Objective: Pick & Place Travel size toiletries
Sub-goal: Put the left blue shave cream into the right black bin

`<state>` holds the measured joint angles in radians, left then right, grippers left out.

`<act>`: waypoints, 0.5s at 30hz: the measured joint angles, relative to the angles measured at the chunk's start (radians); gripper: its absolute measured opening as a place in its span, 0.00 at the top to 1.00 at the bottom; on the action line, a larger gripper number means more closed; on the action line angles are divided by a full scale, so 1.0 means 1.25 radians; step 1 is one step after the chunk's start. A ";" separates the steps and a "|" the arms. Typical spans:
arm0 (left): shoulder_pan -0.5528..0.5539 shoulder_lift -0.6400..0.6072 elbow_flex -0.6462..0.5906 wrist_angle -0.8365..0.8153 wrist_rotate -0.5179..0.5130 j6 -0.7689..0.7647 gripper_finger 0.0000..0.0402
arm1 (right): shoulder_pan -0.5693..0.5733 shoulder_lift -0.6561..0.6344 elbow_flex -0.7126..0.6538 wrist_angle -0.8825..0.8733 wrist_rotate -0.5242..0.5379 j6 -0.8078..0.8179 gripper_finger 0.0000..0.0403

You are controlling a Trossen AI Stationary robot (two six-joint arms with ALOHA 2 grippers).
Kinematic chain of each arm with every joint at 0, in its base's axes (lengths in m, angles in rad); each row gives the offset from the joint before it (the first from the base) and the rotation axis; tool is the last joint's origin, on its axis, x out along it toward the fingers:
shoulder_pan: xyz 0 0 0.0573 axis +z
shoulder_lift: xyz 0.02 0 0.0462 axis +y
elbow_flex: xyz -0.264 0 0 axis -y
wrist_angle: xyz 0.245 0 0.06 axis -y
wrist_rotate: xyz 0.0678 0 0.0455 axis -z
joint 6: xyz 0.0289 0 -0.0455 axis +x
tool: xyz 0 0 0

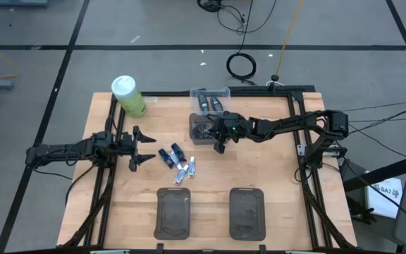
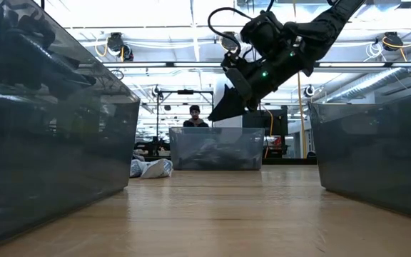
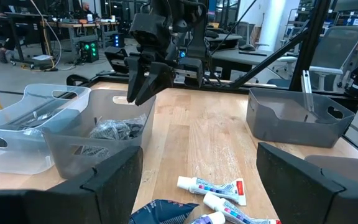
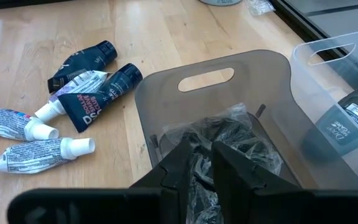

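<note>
Wooden tabletop (image 1: 210,169) lies under two dark robot arms, seen from above. The right gripper (image 1: 220,144) hangs over the near edge of a smoky grey bin (image 1: 201,128) at the back middle of the table; its own wrist camera shows its two fingers pressed almost together, pinching nothing, aimed down at a heap of crinkled see-through packets (image 4: 229,146) inside that bin. Just behind the grey bin sits a clear bin (image 1: 210,99) holding small dark bottles (image 4: 347,121). The left gripper (image 1: 141,146) waits well above the left side of the table with its fingers spread wide and empty. Between the arms, out on the wood near the grey bin, lie the loose toiletries: two dark blue mini tubes (image 1: 170,154) and, just beside them, white-and-pale-blue mini tubes (image 1: 186,170). Two dark grey trays (image 1: 174,212) sit at the front edge, well apart from the tubes, and a big green bottle (image 1: 128,96) stands at the back left. The step in hand looks like a reach into the grey bin. To do it well, the right gripper would probably need to spread its fingers before descending, come straight down clear of the bin's wall, and close on a single packet rather than the tangled heap, since the packets look slippery and likely to lift in a clump.
</note>
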<state>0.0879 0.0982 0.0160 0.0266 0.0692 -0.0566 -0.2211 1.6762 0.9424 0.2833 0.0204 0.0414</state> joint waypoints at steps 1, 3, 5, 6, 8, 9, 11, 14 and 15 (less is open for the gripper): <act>0.000 0.000 0.000 0.000 0.000 0.000 0.24 | 0.000 -0.004 0.000 0.000 0.000 0.000 0.85; 0.000 0.000 0.000 0.000 0.000 0.000 0.24 | 0.000 -0.016 0.000 0.002 0.000 0.005 0.85; 0.000 0.000 0.000 0.000 0.000 0.000 0.24 | 0.000 -0.030 0.000 -0.001 0.000 0.019 0.85; 0.000 0.000 0.000 0.000 0.000 0.000 0.24 | 0.000 -0.037 0.000 -0.002 0.000 0.020 0.85; 0.000 0.000 0.000 0.000 0.000 0.000 0.24 | 0.000 -0.054 0.000 -0.014 0.000 0.021 0.85; 0.000 0.000 0.000 0.000 0.000 0.000 0.24 | 0.000 -0.066 0.000 -0.024 0.000 0.021 0.85; 0.000 0.000 0.000 0.000 0.000 0.000 0.24 | 0.000 -0.086 0.000 -0.037 0.000 0.021 0.85; 0.000 0.000 0.000 0.000 0.000 0.000 0.24 | 0.000 -0.116 0.000 -0.088 0.000 0.021 0.85; 0.000 0.000 0.000 0.000 0.000 0.000 0.24 | 0.000 -0.127 0.000 -0.108 0.000 0.021 0.85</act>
<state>0.0883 0.0979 0.0158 0.0265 0.0692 -0.0566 -0.2207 1.5179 0.9421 0.1486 0.0200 0.0679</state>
